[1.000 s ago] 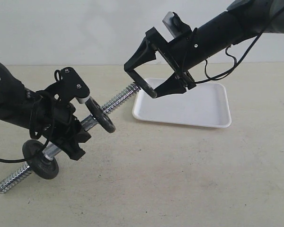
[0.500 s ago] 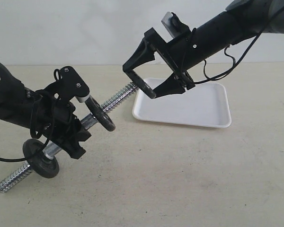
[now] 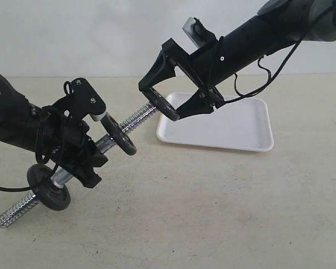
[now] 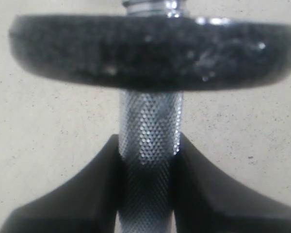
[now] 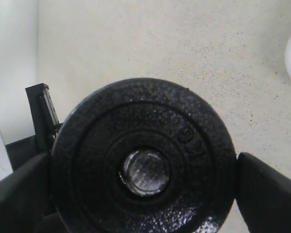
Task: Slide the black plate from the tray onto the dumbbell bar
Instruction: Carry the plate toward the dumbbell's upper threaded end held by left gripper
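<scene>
black plate: cast metal, pebbled black coat, faint sheen
dumbbell bar: bright chrome steel, knurled at the grip, coarse thread at the ends
tray: smooth white plastic, slightly glossy
left claw: matt black plastic
surface: pale, matt, finely speckled

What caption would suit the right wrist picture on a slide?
The right gripper holds the black plate by its rim, the end of the dumbbell bar showing through its centre hole.

Plain white wall, speckled beige tabletop
</scene>
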Tool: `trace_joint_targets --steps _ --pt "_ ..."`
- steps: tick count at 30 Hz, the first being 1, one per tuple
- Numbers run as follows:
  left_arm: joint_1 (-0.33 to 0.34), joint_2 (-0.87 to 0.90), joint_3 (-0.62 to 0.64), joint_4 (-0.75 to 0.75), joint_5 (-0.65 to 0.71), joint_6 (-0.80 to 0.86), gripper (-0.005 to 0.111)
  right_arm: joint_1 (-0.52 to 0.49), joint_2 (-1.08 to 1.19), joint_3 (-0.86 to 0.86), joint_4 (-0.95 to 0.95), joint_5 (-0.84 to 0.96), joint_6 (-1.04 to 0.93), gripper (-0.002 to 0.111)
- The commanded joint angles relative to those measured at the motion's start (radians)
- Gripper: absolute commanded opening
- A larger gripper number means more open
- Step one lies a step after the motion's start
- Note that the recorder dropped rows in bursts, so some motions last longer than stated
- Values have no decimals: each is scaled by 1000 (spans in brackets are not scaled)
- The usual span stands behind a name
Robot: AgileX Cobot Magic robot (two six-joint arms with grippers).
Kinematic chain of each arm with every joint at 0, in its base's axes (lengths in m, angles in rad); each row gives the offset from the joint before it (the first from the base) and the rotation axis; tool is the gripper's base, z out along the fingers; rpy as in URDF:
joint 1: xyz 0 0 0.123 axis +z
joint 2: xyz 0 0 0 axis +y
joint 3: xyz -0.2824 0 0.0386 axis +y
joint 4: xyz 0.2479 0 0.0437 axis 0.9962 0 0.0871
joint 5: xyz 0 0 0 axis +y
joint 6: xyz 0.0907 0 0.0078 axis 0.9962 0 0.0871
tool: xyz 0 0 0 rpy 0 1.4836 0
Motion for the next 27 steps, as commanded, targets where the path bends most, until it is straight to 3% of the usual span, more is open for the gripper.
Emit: trace_joint_targets --steps 1,14,27 --pt "1 -46 -34 -53 -116 -5 4 10 -28 -5 79 47 -31 0" --pt "1 -46 -34 -100 -118 -16 4 100 -28 -5 79 47 -141 0" --pt "-4 -46 -34 -100 -125 -16 4 100 -36 -5 121 47 -88 0"
